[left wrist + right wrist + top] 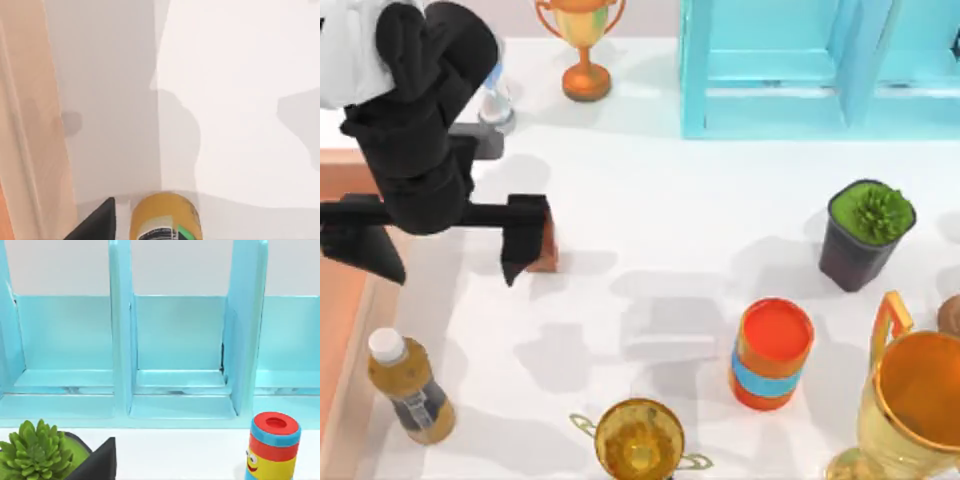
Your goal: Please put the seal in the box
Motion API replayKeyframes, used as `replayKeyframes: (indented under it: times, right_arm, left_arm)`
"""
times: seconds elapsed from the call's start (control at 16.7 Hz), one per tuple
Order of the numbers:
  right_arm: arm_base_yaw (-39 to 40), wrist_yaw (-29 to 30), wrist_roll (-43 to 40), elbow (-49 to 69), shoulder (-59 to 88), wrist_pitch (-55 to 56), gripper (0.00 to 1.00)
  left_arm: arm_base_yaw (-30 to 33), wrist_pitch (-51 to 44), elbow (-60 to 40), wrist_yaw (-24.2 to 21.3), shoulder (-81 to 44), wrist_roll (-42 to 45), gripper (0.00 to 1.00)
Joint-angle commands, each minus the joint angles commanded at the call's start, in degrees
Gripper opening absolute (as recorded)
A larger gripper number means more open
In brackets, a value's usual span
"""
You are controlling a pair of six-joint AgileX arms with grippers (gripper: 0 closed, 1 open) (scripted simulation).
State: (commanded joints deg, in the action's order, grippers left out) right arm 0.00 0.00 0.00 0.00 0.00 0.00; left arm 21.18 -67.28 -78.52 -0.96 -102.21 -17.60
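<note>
The seal (550, 248), a small reddish-brown block, sits on the white table at the left. My left gripper (440, 255) hangs over it, open wide. Its right finger (525, 238) covers part of the seal, and the other finger reaches out over the box. The box (338, 320) is a peach-tan wooden wall along the table's left edge, and its wall (35, 125) also runs through the left wrist view. My right arm is parked facing the shelf. One dark fingertip (99, 465) of its gripper stands well off to the side, so it is open.
An amber bottle (410, 392) stands near the box at the front left. Gold trophies (638, 438) stand at the front, front right and back. An orange can (772, 352), a potted plant (865, 228) and a turquoise shelf cabinet (800, 70) fill the right side.
</note>
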Motion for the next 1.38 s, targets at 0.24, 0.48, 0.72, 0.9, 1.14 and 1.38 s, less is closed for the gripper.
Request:
replayKeyframes:
  times: [0.24, 0.48, 0.72, 0.9, 1.14, 1.38]
  right_arm:
    - [0.0, 0.0, 0.0, 0.0, 0.0, 0.0, 1.0]
    - [0.0, 0.0, 0.0, 0.0, 0.0, 0.0, 1.0]
    - [0.0, 0.0, 0.0, 0.0, 0.0, 0.0, 1.0]
    - [0.0, 0.0, 0.0, 0.0, 0.0, 0.0, 1.0]
    - [0.0, 0.0, 0.0, 0.0, 0.0, 0.0, 1.0]
    - [0.0, 0.0, 0.0, 0.0, 0.0, 0.0, 1.0]
  left_arm:
    - [1.89, -7.28, -17.93, 0.55, -13.7, -2.79, 1.0]
    - [2.84, -9.66, -30.39, 0.78, -21.23, -4.52, 1.0]
    - [3.06, -9.78, -33.66, 0.79, -22.9, -4.98, 1.0]
    - [3.06, -9.78, -33.66, 0.79, -22.9, -4.98, 1.0]
    - [2.85, -7.43, -31.36, 0.79, -23.14, -4.78, 1.0]
    - [2.87, 2.83, -23.7, 0.77, -25.08, -4.76, 1.0]
